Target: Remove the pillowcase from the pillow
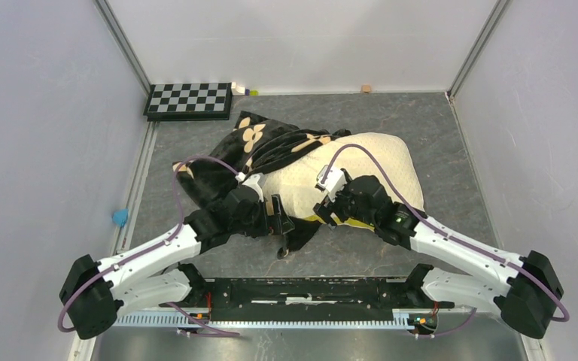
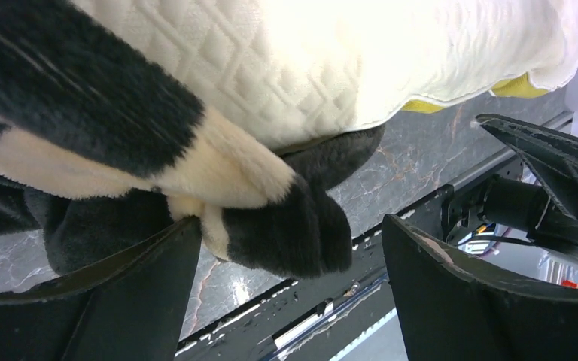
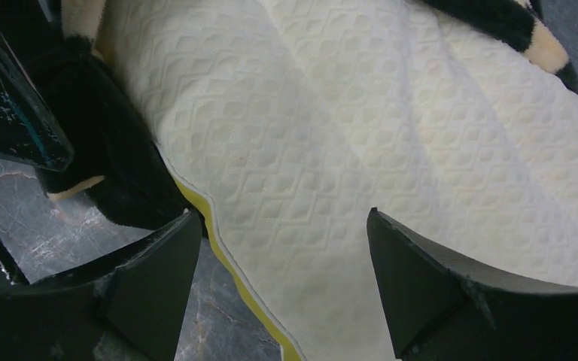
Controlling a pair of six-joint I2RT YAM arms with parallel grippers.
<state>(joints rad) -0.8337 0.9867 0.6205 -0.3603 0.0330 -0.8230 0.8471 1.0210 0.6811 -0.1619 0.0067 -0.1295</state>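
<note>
Left wrist: left hand (image 2: 290,226) wide, pillowcase (image 2: 83,98) fold between its fingers (image 2: 120,301); right hand (image 3: 282,218) wide over the pillow (image 3: 331,113).

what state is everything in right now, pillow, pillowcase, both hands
pillowcase, bunched up, covering only the pillow's left end
pillow, mostly bare, left end under the pillowcase
left hand, open around a pillowcase fold, not clamped
right hand, open, over the pillow's near edge
checkerboard, lying flat at the far left corner
</note>
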